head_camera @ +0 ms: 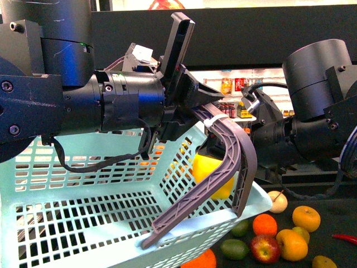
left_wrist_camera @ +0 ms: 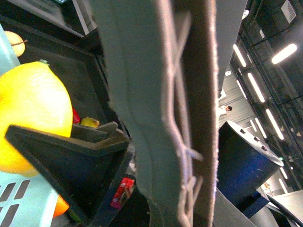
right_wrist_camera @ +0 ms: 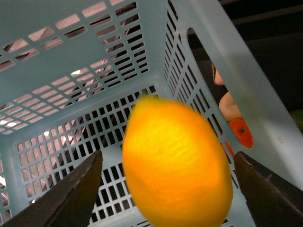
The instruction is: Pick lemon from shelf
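The yellow lemon (right_wrist_camera: 177, 163) shows blurred between the spread fingers (right_wrist_camera: 71, 191) of my open right gripper (right_wrist_camera: 168, 189), touching neither, above the inside of the pale blue basket (right_wrist_camera: 71, 71). In the front view the lemon (head_camera: 207, 167) sits at the basket's (head_camera: 83, 218) far rim, partly hidden by the grey basket handle (head_camera: 241, 151). My left gripper (head_camera: 207, 109) is shut on that handle (left_wrist_camera: 161, 94) and holds the basket up. The left wrist view has the lemon (left_wrist_camera: 28, 118) beside a black finger (left_wrist_camera: 71, 151). The black shelf (head_camera: 337, 215) tray lies at the lower right.
On the shelf tray lie loose fruits: oranges (head_camera: 306, 218), a red apple (head_camera: 264, 248), a green lime (head_camera: 234, 249), a pale round fruit (head_camera: 278, 201) and a red chili (head_camera: 346, 238). White wall shelves of bottles (head_camera: 234, 89) stand far behind. My right arm (head_camera: 318, 128) reaches in from the right.
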You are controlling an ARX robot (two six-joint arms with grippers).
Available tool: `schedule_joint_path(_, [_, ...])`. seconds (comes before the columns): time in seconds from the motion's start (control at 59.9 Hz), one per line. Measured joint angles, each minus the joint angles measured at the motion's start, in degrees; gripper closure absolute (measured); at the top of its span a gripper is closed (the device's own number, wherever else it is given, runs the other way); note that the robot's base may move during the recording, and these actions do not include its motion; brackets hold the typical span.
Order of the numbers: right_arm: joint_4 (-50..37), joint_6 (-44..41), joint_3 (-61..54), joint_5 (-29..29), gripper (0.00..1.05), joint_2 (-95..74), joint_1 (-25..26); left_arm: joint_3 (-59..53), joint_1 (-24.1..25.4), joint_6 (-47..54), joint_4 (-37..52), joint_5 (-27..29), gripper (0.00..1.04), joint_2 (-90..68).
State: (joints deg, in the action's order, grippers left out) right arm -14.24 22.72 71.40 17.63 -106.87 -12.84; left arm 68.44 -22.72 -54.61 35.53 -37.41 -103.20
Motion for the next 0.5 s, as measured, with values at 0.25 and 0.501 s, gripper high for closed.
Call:
schedule_joint_path(0.25, [-2.3,0.5,1.6,-0.3,0.07,0.1,4.5,0.0,-0.1,-0.4,-0.1,-0.1,0.96,-0.1])
schedule_joint_path(0.501, [-3.8,-4.0,4.7,-7.8,0.07,-0.9,14.9,0.0,0.0,-0.2,-0.1,0.0,0.96,-0.1])
